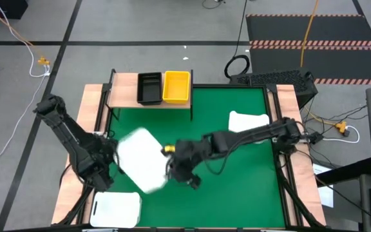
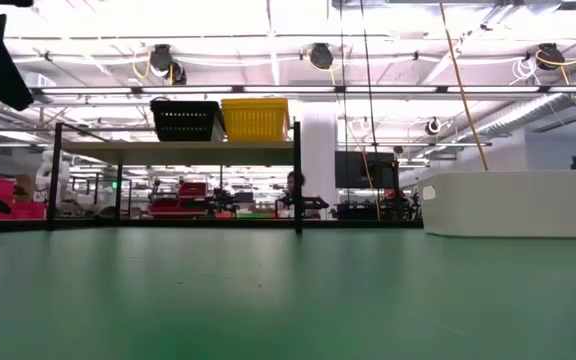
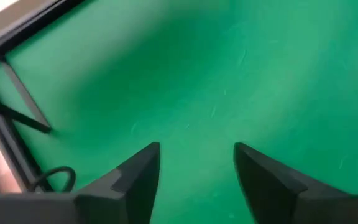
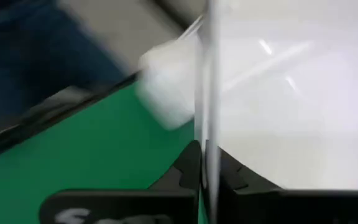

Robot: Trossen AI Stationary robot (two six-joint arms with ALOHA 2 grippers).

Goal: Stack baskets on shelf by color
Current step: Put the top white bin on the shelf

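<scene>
Scanning from the left, the left gripper (image 1: pixel 105 160) hung over the mat's (image 1: pixel 237 193) near-left part with its fingers (image 3: pixel 138 171) spread and nothing between them. One white basket (image 1: pixel 116 209) rested at the table's near-left corner, just in front of that arm.

Near the table's middle, the right gripper (image 1: pixel 171 169) had its fingers (image 4: pixel 188 168) clamped on the thin rim of a second white basket (image 1: pixel 142 159). This basket appeared tilted and raised off the mat, lying between the two grippers. A third white basket (image 1: pixel 247 122) sat on the mat toward the right side, well apart from the others.

At the far-left edge stood the shelf (image 1: pixel 124 98). On its right portion a black basket (image 1: pixel 149 87) and a yellow basket (image 1: pixel 176 86) sat side by side, touching or nearly so; the left portion of the shelf was bare. Whether each of these was a single basket or a nested stack could not be determined.

Judged progress: the black and yellow positions were occupied, and no white basket was on the shelf. Remaining work appeared to be placing the held basket on the bare portion, then nesting the other two white baskets into it.
</scene>
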